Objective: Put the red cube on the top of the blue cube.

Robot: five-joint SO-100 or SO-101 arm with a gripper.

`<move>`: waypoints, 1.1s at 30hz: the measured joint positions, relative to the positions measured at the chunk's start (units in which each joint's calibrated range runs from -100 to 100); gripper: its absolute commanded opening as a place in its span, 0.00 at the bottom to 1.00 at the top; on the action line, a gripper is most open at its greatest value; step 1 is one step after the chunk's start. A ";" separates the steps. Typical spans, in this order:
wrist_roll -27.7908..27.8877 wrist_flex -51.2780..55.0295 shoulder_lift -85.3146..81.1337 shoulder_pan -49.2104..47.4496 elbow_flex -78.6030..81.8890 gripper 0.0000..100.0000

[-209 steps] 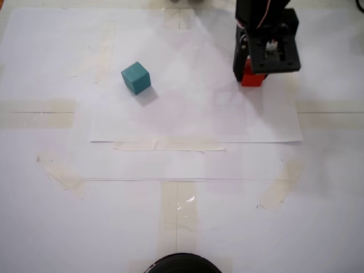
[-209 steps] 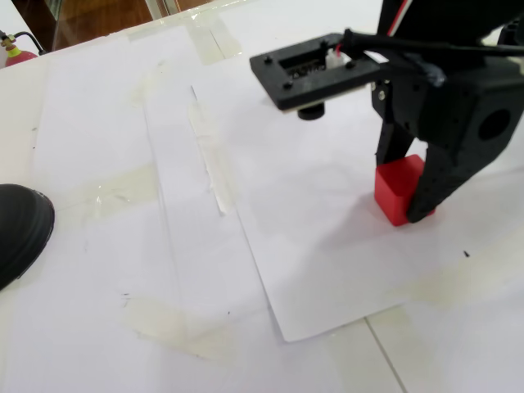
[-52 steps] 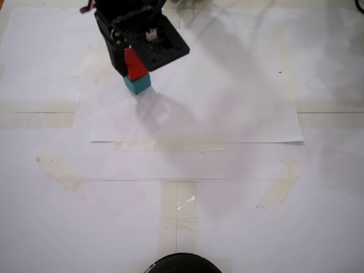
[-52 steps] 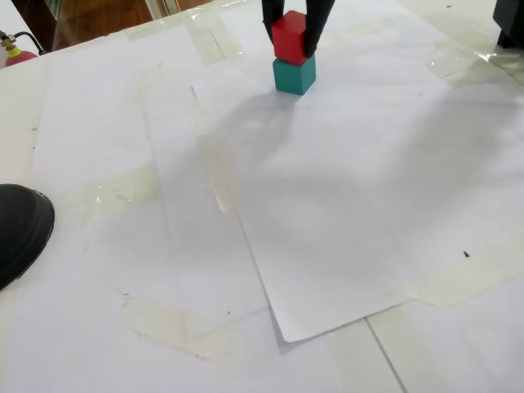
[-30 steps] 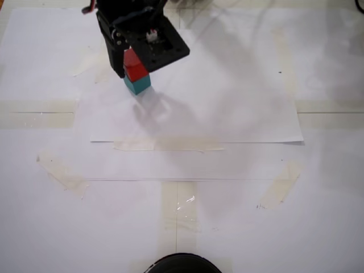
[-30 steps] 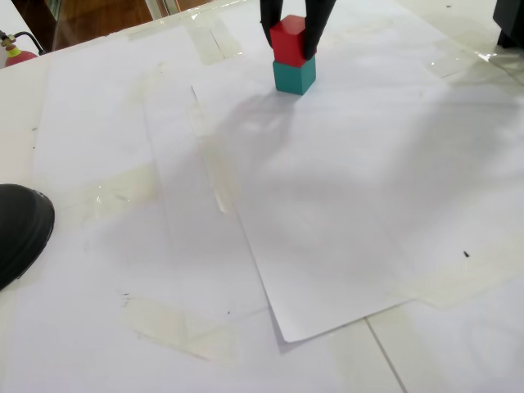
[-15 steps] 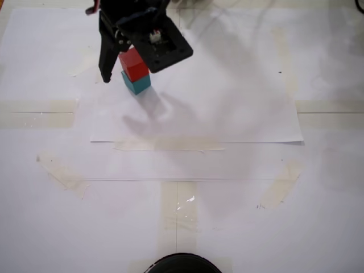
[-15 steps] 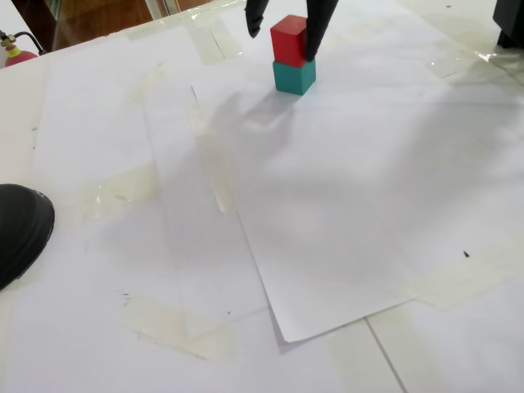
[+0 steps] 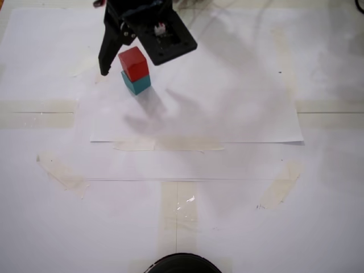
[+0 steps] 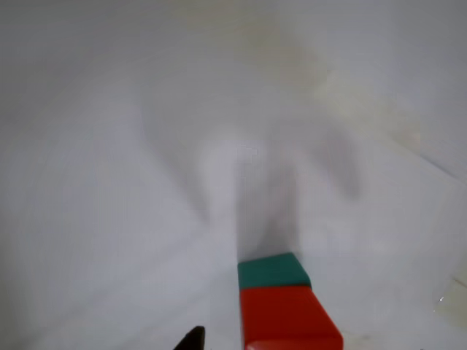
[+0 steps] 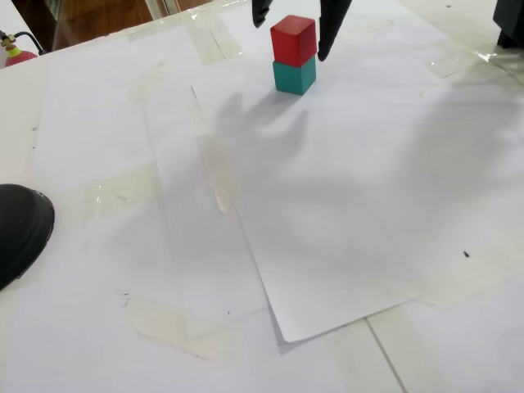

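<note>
Red cube (image 9: 133, 63) released onto blue cube (image 9: 137, 83).

Hand (image 11: 292, 33) now spread apart and clear of both cubes, where half a second ago one finger still touched the red one. Stack upright, edges slightly offset; placement judged complete. Table (image 9: 239, 216) covered in taped white paper; wooden floor beyond the far edge.

White tabletop (image 9: 227, 227) covered with paper sheets (image 11: 344, 205) fixed by strips of clear tape (image 9: 170, 145). Soft, diffuse light with faint grey shadows. Brown wooden floor (image 11: 90, 16) beyond the far edge.
</note>
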 measured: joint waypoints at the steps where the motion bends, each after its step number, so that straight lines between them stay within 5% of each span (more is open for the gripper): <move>1: -0.15 0.08 -0.43 0.00 0.09 0.41; 14: -5.37 5.29 -13.97 -3.73 0.18 0.40; 22: -13.77 10.17 -32.10 -9.21 6.60 0.36; 33: -26.32 10.98 -49.54 -22.00 17.53 0.17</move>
